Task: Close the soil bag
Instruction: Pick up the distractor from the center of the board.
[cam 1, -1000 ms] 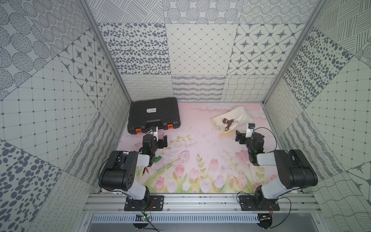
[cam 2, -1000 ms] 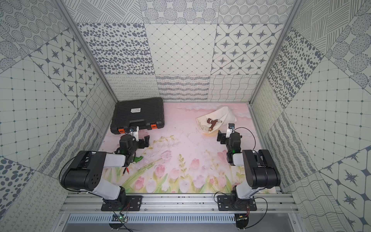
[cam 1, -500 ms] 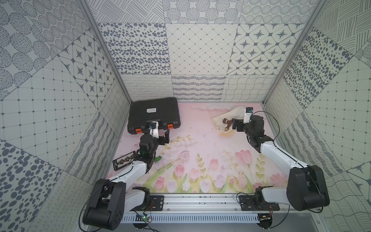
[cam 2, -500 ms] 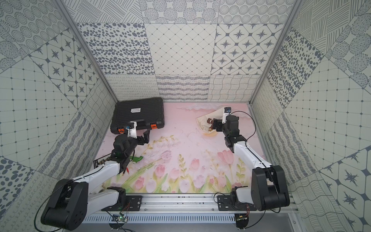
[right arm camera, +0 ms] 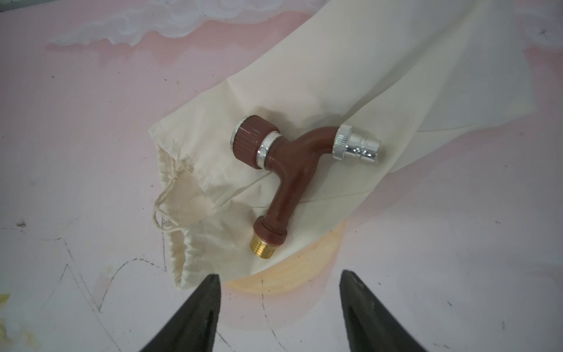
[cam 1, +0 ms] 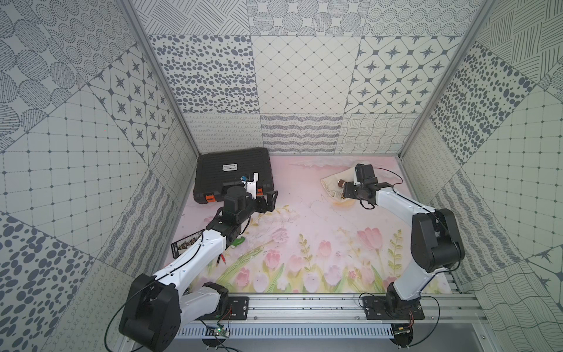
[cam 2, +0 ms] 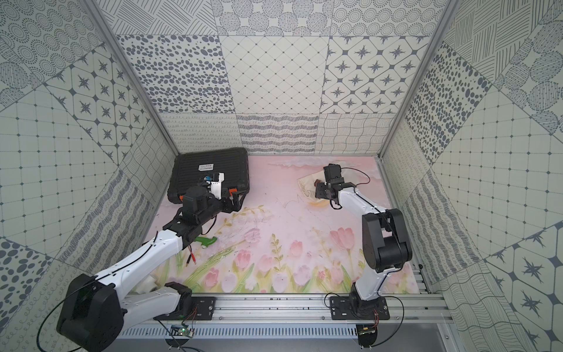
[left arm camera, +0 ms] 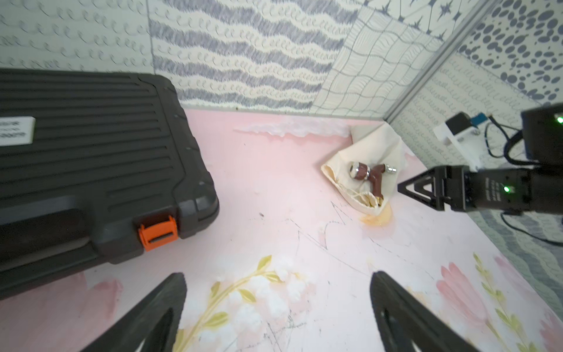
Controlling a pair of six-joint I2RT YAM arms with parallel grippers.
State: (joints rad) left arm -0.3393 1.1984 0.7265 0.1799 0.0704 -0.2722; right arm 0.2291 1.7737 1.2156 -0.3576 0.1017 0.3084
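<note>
I see the soil bag (right arm camera: 304,76) in the far right corner of the table, close to the back and right walls and well apart from the black case (left arm camera: 91,146). It is soft, matte cream cloth, lying flat and creased, with one broad fold across its body. Its mouth end has a puckered hem that is slack rather than drawn tight. Thin cream cords (right arm camera: 166,195) come out of the hem, knotted once and looping loose onto the mat.

A tap (right arm camera: 292,161) lies on top of the cloth. Its glossy brown plastic body is bent, with a ribbed knob, a knurled chrome spout and a brass threaded end.

The case is hard, ribbed black plastic with rounded corners, a white label and an orange latch (left arm camera: 157,233). The table mat (right arm camera: 457,243) is smooth pink with a flower print, scuffed by thin dark scratches.

My right gripper (right arm camera: 278,274) sits just by the bag's mouth end, its dark pointed jaws apart with nothing between them. The tips do not touch the cloth. My left gripper (left arm camera: 277,274) hangs over the mat beside the case, jaws spread wide and empty.
</note>
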